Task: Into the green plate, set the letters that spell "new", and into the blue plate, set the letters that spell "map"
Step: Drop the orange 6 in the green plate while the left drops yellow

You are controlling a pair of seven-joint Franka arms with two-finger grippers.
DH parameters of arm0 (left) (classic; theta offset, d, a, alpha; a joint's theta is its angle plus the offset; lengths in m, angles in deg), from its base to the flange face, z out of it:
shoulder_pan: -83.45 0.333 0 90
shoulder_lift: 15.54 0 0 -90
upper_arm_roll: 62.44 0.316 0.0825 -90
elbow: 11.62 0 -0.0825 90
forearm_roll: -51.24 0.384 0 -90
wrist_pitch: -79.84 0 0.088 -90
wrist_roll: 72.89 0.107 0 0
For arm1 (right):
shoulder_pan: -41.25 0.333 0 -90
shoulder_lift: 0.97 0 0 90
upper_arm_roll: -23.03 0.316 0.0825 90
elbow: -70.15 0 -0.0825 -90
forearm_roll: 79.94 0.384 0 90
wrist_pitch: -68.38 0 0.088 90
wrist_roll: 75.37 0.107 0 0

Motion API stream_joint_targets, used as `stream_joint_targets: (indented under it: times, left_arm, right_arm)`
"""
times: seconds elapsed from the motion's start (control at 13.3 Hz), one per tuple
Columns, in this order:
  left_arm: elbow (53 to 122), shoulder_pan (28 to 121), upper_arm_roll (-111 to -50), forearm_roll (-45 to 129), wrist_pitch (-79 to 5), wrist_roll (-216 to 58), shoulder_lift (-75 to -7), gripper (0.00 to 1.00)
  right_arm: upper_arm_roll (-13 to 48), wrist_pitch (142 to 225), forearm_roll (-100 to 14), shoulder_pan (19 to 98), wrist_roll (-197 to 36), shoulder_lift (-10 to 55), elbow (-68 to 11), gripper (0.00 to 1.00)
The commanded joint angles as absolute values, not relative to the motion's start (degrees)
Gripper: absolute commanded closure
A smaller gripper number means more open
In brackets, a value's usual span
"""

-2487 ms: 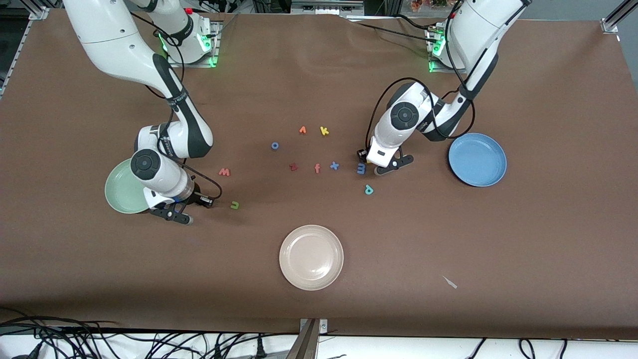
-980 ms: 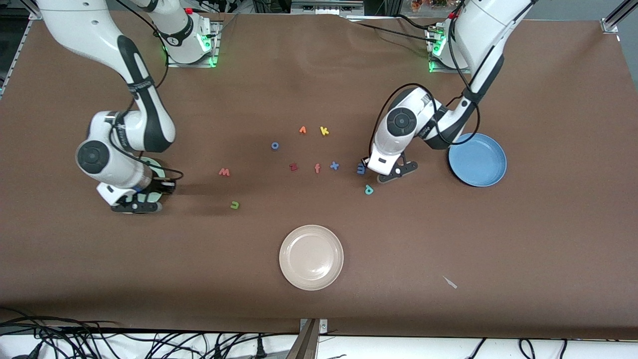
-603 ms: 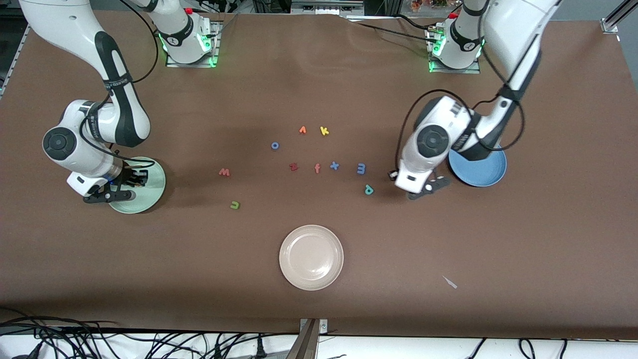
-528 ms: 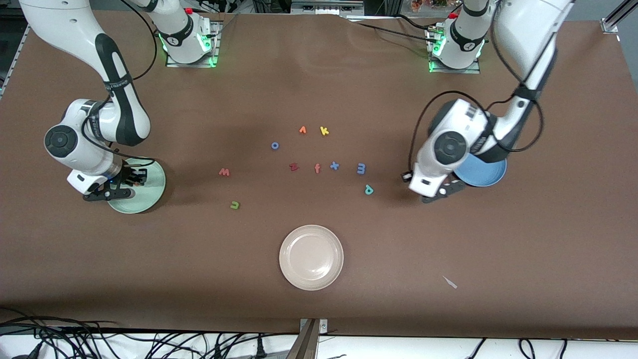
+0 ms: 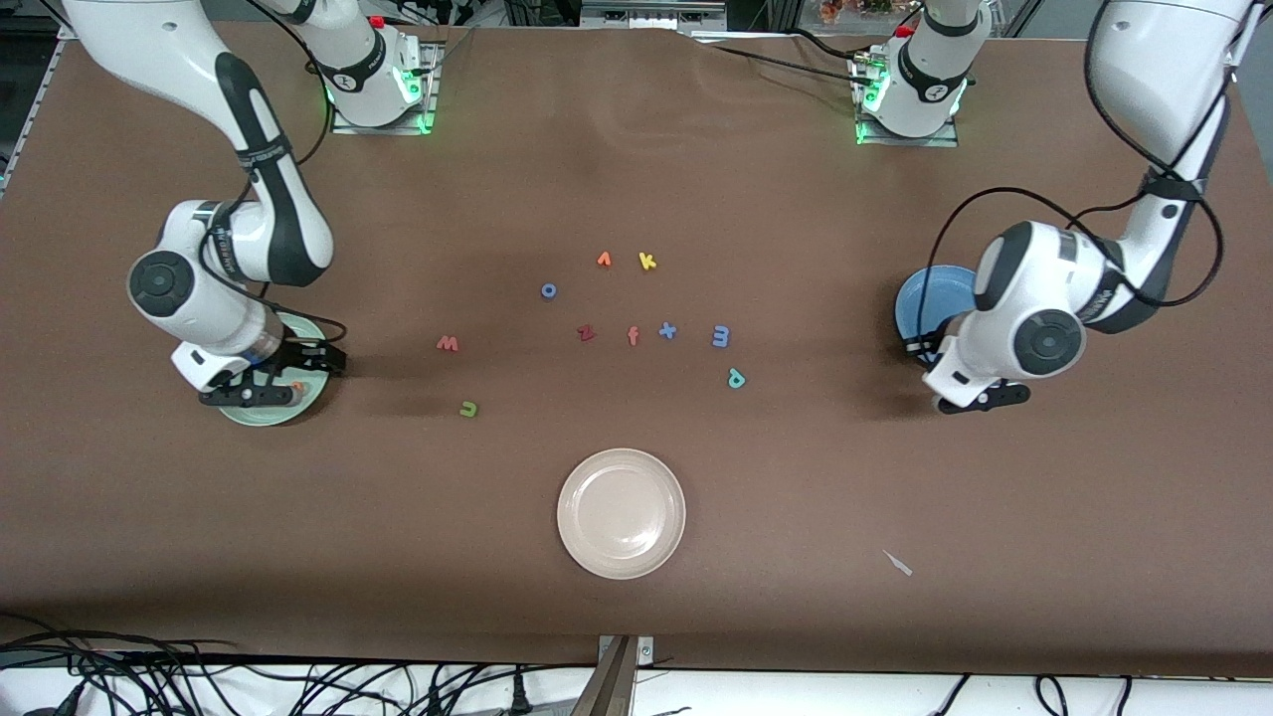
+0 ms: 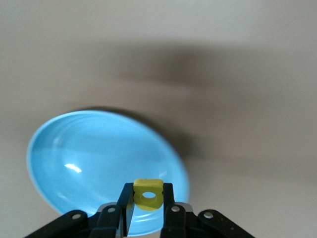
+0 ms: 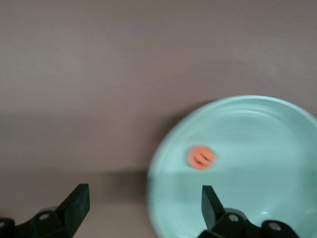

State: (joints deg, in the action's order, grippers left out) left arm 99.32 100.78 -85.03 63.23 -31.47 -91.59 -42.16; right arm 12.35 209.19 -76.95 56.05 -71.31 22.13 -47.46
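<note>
At frame's left the right gripper point(image 5: 261, 386) hangs fingers wide over the green plate point(image 5: 310, 390), its orange "e" point(image 7: 201, 157) apparently dropped inside, while at frame's right the left gripper point(image 6: 148, 202) pinches the yellow "a" point(image 6: 148, 194) above the blue plate point(image 6: 89, 163) for delivery

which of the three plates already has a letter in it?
The green plate under the right claw: an orange "e" lies in it. The blue plate and the cream plate hold none; the left claw grips the yellow "a".
</note>
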Motion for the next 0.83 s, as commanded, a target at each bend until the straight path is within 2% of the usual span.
stream_joint_targets:
  times: [0.0, 0.38, 0.45, 0.53, 0.6, 0.68, 0.75]
  left_arm:
    - [103.16, 104.46, -85.65, 61.61, -30.73, -83.53, -41.37, 0.82]
    - [104.14, 110.08, -85.56, 62.49, -31.43, -78.6, -43.92, 0.75]
    - [104.14, 110.35, -85.56, 62.49, -31.61, -78.6, -44.36, 0.67]
    - [104.05, 110.44, -85.56, 62.49, -31.61, -78.6, -44.37, 0.47]
    - [104.05, 110.52, -85.65, 62.49, -31.61, -78.69, -44.1, 0.05]
    - [103.61, 110.52, -85.73, 62.31, -31.09, -78.86, -43.49, 0.0]
    - [103.09, 110.35, -85.91, 61.62, -30.82, -79.47, -42.09, 0.0]
  right_arm:
    - [16.69, 207.86, -76.42, 56.1, -60.82, 23.19, -44.12, 0.0]
    - [22.94, 207.95, -76.42, 56.89, -43.94, 29.08, -37.35, 0.0]
    - [23.12, 208.04, -76.51, 57.41, -41.39, 30.66, -36.03, 0.0]
    - [23.12, 208.65, -76.51, 58.2, -40.14, 31.8, -35.67, 0.0]
    - [23.12, 209.79, -76.42, 58.82, -38.82, 32.77, -35.15, 0.0]
    - [23.12, 210.49, -76.51, 59.35, -37.24, 33.83, -34.97, 0.0]
    - [23.12, 211.37, -76.42, 60.14, -36.45, 34.45, -34.88, 0.0]
